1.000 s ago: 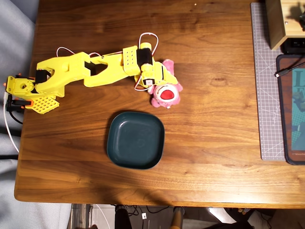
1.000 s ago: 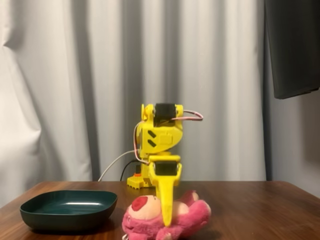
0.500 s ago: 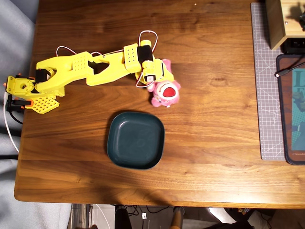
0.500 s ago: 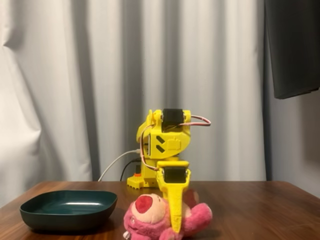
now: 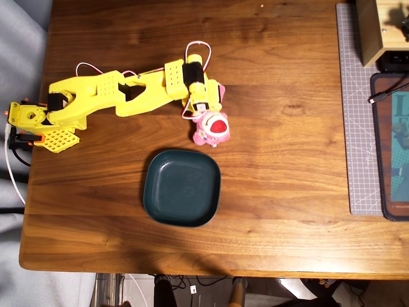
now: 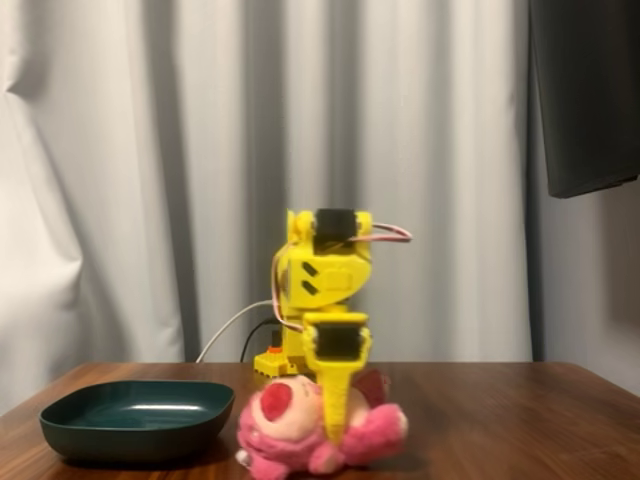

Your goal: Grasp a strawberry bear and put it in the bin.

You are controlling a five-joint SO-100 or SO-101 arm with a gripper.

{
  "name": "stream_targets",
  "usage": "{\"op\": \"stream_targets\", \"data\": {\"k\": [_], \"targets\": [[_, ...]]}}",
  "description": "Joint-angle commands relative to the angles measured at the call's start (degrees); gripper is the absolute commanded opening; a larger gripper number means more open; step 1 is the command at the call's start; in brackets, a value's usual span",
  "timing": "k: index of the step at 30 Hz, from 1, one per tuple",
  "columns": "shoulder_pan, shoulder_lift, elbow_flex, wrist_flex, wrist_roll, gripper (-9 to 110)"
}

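Note:
The strawberry bear [image 5: 214, 128] is a fluffy pink plush lying on the wooden table, with its red mouth patch facing up. In the fixed view the bear [image 6: 285, 425] lies on its back beside the bin. My yellow gripper [image 5: 206, 114] reaches in from the left and comes down over the bear's body. In the fixed view my gripper [image 6: 335, 428] has one yellow finger [image 6: 335, 400] pressed into the plush, jaws closed around its middle. The bin [image 5: 153, 192], a dark teal rounded-square dish, stands empty just below the bear; in the fixed view the bin [image 6: 135, 430] is to the bear's left.
A grey cutting mat [image 5: 358, 128] runs along the table's right side with a wooden box [image 5: 377, 32] and a dark pad [image 5: 393, 147] with a cable on it. The arm's base [image 5: 29, 121] sits at the left edge. A pale curtain [image 6: 150, 180] hangs behind.

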Motion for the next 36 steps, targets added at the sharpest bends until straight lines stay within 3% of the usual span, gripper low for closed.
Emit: {"op": "stream_targets", "data": {"k": [1, 23, 36], "targets": [[-4.57, 13.54, -3.87, 2.81, 0.62, 0], [-29.18, 21.71, -7.12, 2.81, -5.54, 0], [-29.79, 24.52, 9.23, 2.90, -6.42, 0]]}}
